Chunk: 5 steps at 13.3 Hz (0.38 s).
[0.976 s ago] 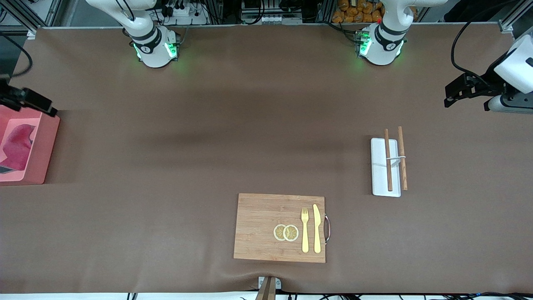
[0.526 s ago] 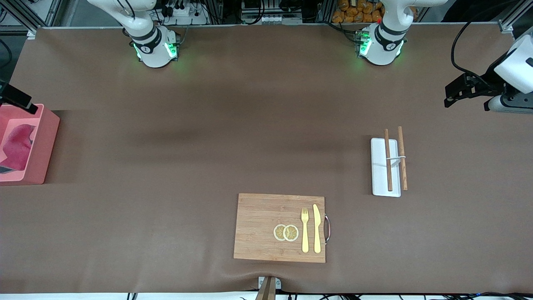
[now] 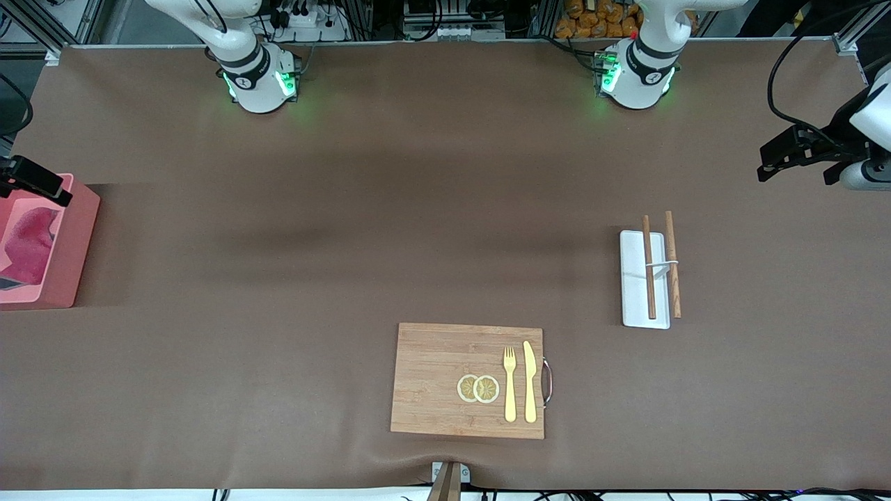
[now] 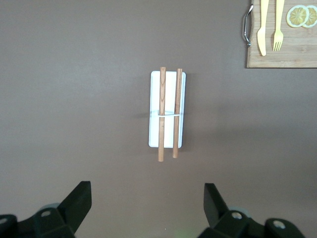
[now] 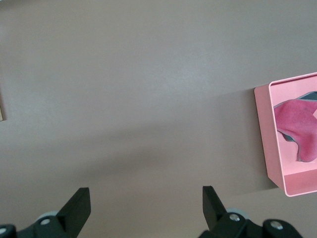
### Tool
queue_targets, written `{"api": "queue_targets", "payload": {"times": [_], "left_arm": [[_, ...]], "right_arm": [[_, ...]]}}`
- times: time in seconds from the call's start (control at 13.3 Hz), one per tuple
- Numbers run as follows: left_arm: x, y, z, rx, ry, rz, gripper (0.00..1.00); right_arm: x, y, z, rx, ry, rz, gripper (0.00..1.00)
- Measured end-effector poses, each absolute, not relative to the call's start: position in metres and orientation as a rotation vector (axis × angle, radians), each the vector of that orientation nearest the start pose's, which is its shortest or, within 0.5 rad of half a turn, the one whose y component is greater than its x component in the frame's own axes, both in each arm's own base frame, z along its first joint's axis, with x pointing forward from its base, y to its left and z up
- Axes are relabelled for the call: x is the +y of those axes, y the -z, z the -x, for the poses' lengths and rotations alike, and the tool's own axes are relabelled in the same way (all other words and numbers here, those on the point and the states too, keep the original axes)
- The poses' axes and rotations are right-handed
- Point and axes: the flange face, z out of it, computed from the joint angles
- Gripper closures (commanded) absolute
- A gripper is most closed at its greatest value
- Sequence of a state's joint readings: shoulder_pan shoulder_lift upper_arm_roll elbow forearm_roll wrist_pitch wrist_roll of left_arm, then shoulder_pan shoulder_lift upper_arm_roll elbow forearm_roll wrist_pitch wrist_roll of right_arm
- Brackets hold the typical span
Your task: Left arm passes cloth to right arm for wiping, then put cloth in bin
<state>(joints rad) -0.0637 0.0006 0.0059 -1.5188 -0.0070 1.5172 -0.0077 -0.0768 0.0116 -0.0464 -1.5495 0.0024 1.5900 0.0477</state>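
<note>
The salmon-pink bin (image 3: 75, 243) stands at the right arm's end of the table. The crimson cloth (image 3: 29, 240) lies crumpled inside it. The right wrist view also shows the bin (image 5: 264, 139) and the cloth (image 5: 297, 124) in it. My right gripper (image 3: 38, 182) hovers over the bin's edge farthest from the front camera. It is open and empty in its wrist view (image 5: 146, 203). My left gripper (image 3: 793, 149) is raised at the left arm's end of the table. It is open and empty (image 4: 147, 201) above the bare mat.
A white chopstick tray (image 3: 637, 278) with two wooden chopsticks lies near the left arm's end and also shows in the left wrist view (image 4: 167, 109). A wooden board (image 3: 445, 379) with fork, knife and lemon slices lies near the front edge.
My right gripper has shifted slightly toward the table's end and the front, still over the bin's far edge. My left gripper has shifted slightly outward toward its end. The cloth stays in the bin.
</note>
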Motion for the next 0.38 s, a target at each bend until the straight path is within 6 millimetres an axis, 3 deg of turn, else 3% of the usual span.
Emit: {"api": "queue_targets", "payload": {"times": [0.38], "left_arm": [[-0.0347, -0.6438, -0.5486, 0.072, -0.004, 3.148, 0.00]], "right_arm": [[-0.0719, -0.6297, -0.5565, 0.278, 0.049, 3.129, 0.00]]}}
